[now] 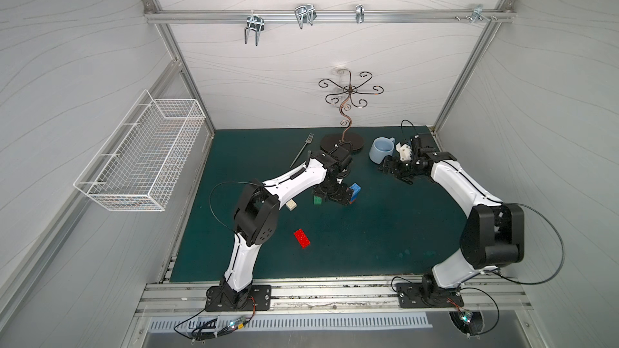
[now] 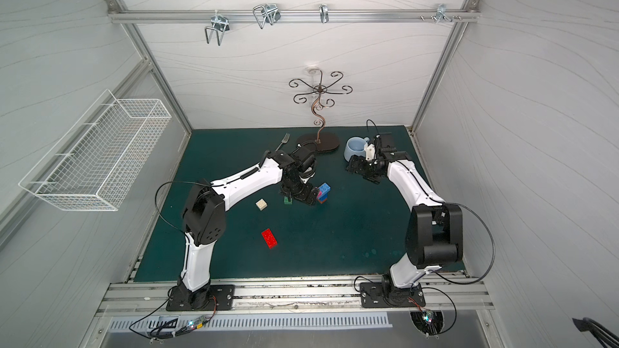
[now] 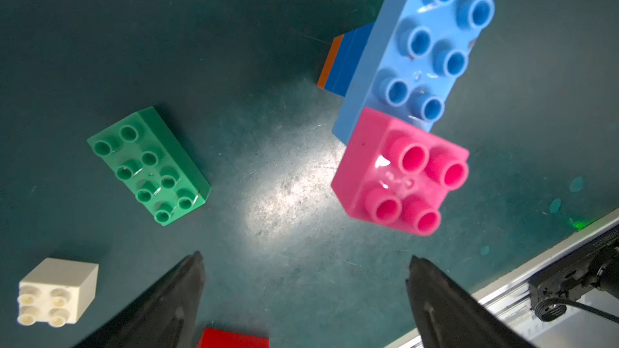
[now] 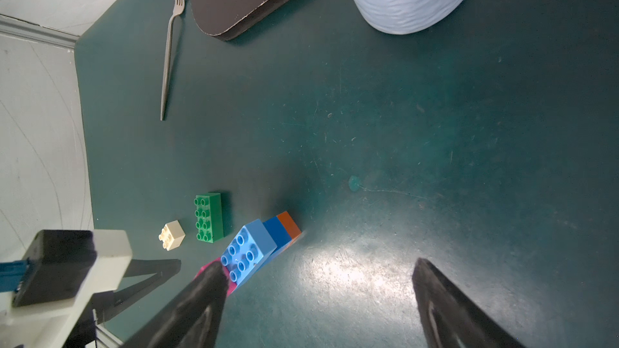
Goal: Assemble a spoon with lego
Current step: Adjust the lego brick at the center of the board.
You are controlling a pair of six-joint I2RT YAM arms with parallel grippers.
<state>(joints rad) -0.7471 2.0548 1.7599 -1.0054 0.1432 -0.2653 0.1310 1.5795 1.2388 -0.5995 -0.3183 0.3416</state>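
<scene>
While our left pincer [image 3: 305, 257] gapes empty near the joined orange, blue and pink plastic bricks [image 3: 412, 55], our right pincer [image 4: 320, 264] spread wide, holding nothing.

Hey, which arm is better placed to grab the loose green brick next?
Left. The left gripper hangs open, facing down, with the green brick lying loose on the mat close beside it. The right gripper is open too, but sits back by the mug, farther from that brick.

Left claw [image 3: 305, 257] over surface [image 3: 268, 61]: brick stack [image 3: 402, 78] just right, long brick [image 3: 149, 165] just left, small brick [image 3: 58, 291] farther left.
</scene>
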